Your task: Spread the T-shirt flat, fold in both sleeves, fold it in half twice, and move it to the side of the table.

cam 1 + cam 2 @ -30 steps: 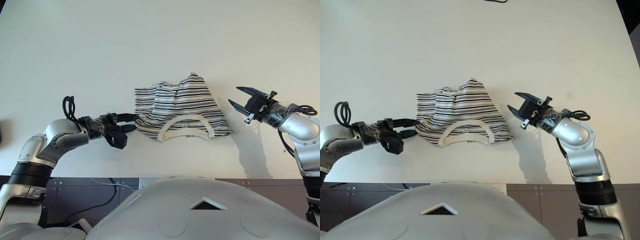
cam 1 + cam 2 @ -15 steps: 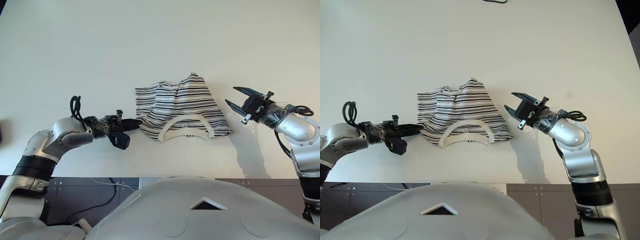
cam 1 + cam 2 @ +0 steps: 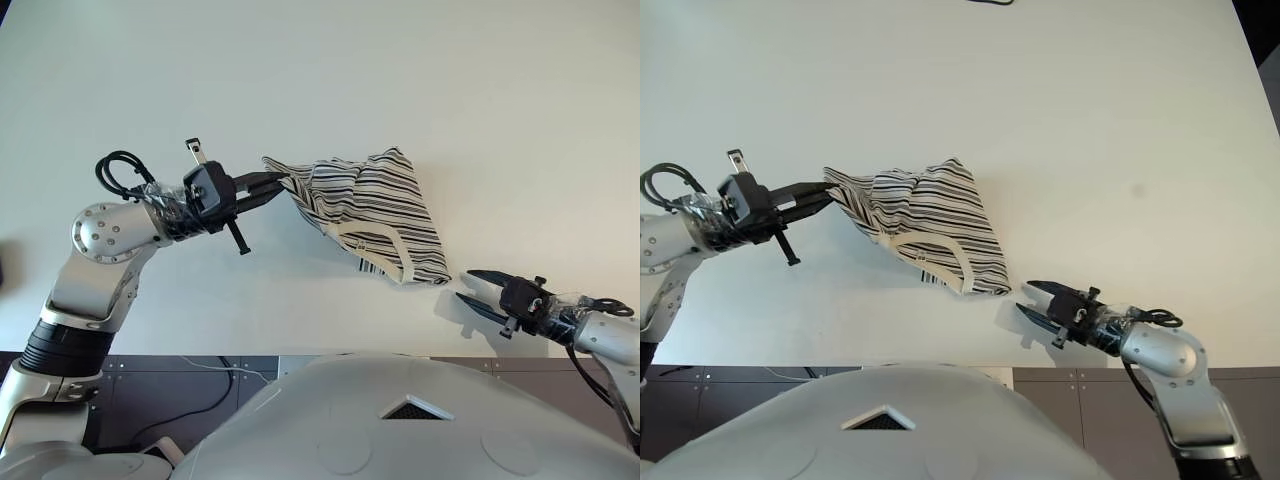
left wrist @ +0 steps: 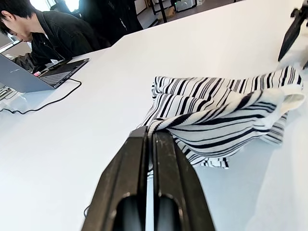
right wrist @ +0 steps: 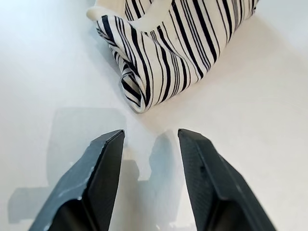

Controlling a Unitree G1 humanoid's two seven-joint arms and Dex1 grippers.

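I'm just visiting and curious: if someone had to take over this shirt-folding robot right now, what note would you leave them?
Left gripper: shut on an edge of the T-shirt, holding that end up off the table.
Right gripper: open, low over the table, just short of the shirt's nearest corner and not touching it.
T-shirt: bunched up, its other end resting on the table.
Done: nothing spread or folded yet.
Left: spread it flat, fold in both sleeves, halve it twice, move it to the table's side.
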